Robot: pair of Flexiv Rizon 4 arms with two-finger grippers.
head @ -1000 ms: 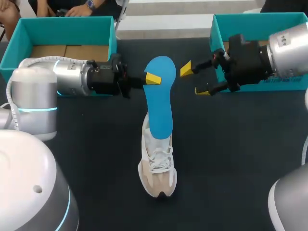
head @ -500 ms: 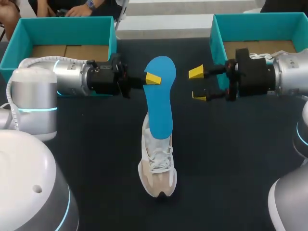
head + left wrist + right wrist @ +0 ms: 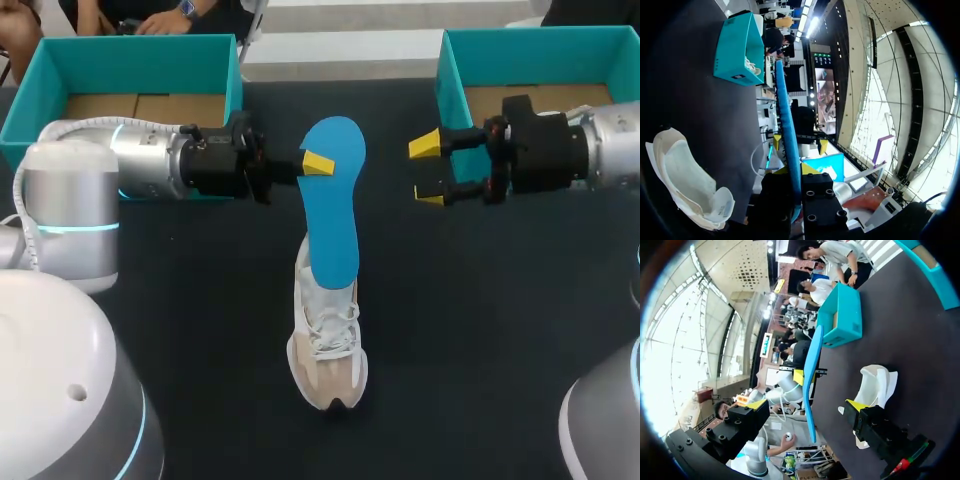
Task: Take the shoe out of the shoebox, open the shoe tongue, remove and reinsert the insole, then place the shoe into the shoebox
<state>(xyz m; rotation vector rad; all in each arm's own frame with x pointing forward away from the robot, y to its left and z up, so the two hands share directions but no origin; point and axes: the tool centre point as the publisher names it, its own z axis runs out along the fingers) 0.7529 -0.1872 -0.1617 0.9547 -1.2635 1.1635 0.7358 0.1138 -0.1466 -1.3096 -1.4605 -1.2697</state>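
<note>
1 insole (image 3: 332, 200) is held roughly level above the shoe (image 3: 328, 350).

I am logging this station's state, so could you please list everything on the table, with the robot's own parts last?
insole: one, blue, roughly level in the air above the shoe, held in the left gripper
shoe: one, white and beige, on the middle of the table, toe toward the head camera
shoeboxes: two, teal, open, at the far left and the far right of the table
table: one, dark, under everything
left gripper: one, black with yellow tips, shut on the insole
right gripper: one, black with yellow tips, open, to the right of the insole and apart from it
</note>
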